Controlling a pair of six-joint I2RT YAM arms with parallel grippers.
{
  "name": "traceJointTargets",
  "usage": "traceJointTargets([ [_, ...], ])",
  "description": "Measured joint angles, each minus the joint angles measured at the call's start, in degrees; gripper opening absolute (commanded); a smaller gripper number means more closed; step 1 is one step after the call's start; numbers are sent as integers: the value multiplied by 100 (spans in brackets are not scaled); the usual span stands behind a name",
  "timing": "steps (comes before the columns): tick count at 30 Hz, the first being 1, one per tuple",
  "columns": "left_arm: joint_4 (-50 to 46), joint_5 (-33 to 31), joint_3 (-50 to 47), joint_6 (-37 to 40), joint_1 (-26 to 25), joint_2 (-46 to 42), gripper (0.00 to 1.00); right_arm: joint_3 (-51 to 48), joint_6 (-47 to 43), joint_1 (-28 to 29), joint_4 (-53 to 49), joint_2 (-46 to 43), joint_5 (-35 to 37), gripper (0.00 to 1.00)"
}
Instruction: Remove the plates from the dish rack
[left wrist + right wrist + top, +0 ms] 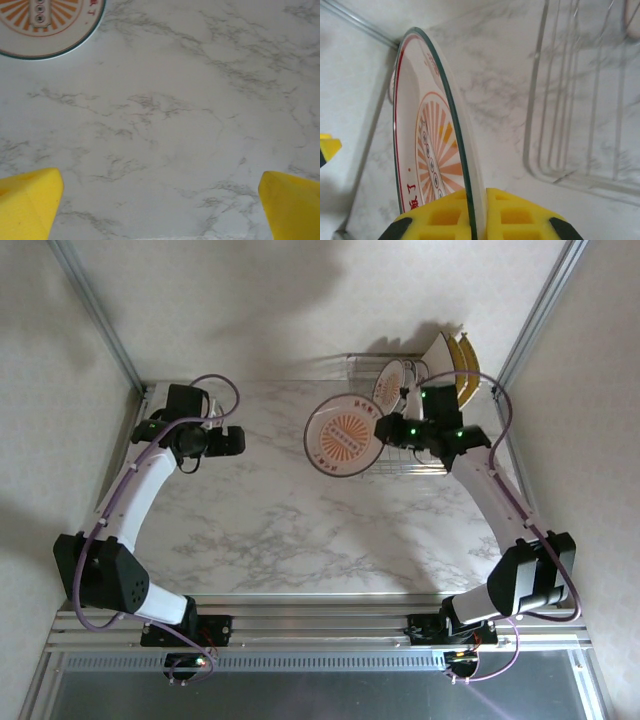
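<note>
My right gripper [385,430] is shut on the rim of a round white plate [343,435] with an orange sunburst and a dark green edge, held just left of the dish rack [412,466]. In the right wrist view the yellow pads [445,217] pinch the plate [430,135] edge-on, with the wire rack [570,100] to its right. Another round plate [390,383], a white square plate [437,352] and a yellow plate [466,365] stand in the rack. My left gripper [235,440] is open over bare marble; its view catches another plate on the table at top left.
The marble tabletop [270,510] stretches between the two arms. Metal frame posts [100,315] rise at the back left and back right [540,310]. The rack sits against the back right corner.
</note>
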Motion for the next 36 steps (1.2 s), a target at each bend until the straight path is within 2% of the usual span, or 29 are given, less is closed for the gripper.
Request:
traceJointTargets([
  [8,417,820,-26,-133,-94,-2,100,-927,496,-2,1309,0,-835,0],
  [15,1338,2170,-402,-527,-98,-4,99,-979,791,-7,2315,179,-1421,0],
  [22,2218,3257,-516,-949,-107,11,94,-758,870,-7,2538,756,-1683,0],
  [31,2975,3755,-778,-1331,-184,332,85,-203,824,-7,2531,988,-1891,0],
  [36,3220,3893,-962,-1506,-232,505,74,31,796,-7,2540,1104,-1919,0],
])
